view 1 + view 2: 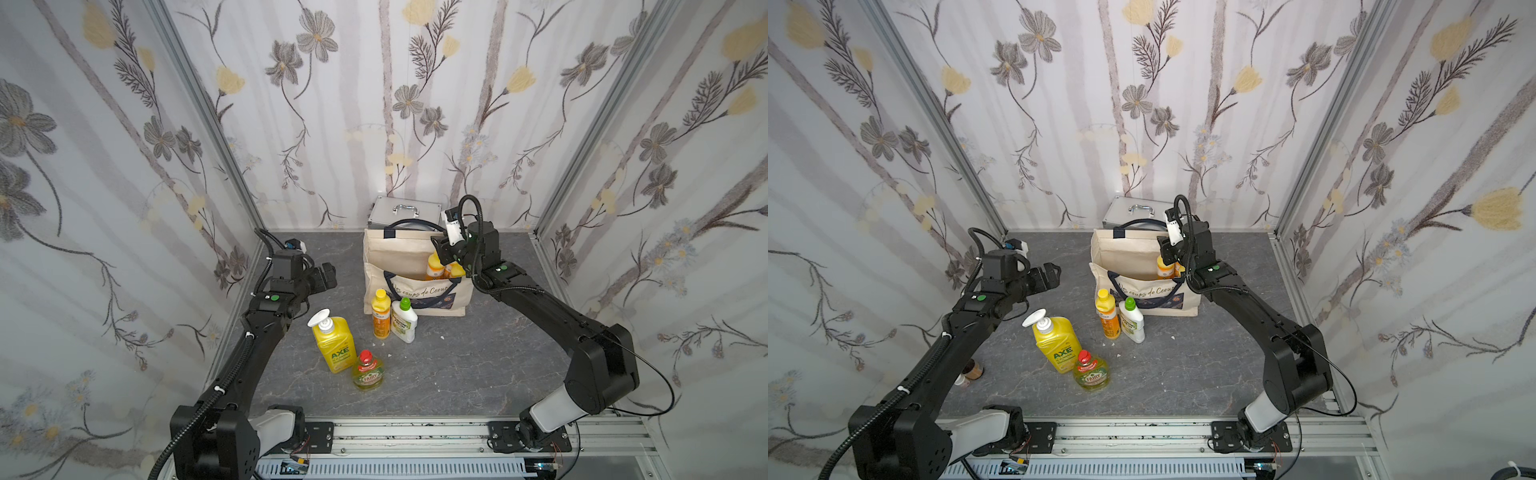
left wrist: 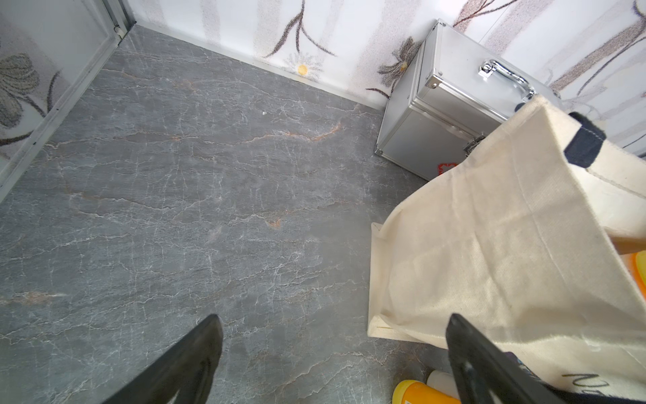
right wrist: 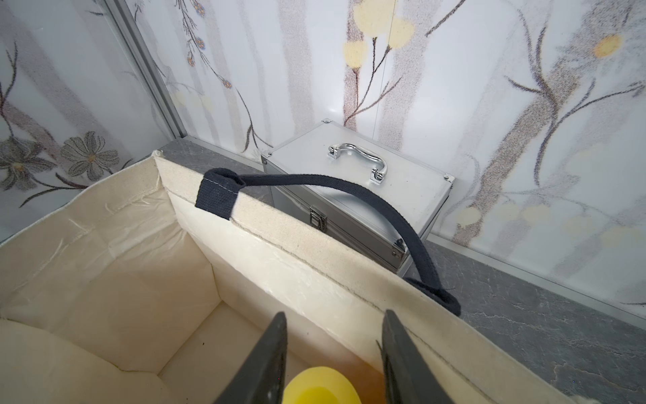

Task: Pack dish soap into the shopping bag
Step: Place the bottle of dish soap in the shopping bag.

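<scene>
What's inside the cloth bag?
Orange bottles with yellow caps sit in a corner of the bag, below the right gripper. The gripper and the front wall hide how many there are.

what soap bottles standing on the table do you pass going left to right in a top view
yellow AXE pump bottle → red-capped Fairy bottle → orange bottle with yellow cap → white green-capped bottle
</scene>
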Controlling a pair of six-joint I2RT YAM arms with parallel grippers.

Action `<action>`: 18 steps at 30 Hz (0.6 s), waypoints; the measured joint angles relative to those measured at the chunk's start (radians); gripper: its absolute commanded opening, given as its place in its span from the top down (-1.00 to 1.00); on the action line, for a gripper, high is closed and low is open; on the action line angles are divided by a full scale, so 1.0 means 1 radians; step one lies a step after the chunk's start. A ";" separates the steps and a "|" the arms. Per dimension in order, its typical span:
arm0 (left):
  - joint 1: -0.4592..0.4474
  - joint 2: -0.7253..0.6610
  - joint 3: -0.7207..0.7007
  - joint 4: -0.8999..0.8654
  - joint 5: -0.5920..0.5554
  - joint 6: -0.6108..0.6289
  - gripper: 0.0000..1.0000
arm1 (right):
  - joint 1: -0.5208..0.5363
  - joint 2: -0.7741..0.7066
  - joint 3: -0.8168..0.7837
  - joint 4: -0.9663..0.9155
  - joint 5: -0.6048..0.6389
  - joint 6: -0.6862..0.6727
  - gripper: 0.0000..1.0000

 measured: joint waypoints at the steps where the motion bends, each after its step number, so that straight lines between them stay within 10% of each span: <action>1: 0.000 0.000 0.000 0.000 0.000 0.000 -1.00 | 0.000 -0.001 0.001 0.000 0.000 -0.002 0.16; 18: 0.000 -0.007 0.000 0.000 0.000 0.000 -1.00 | 0.054 -0.166 -0.002 -0.046 0.004 -0.021 0.02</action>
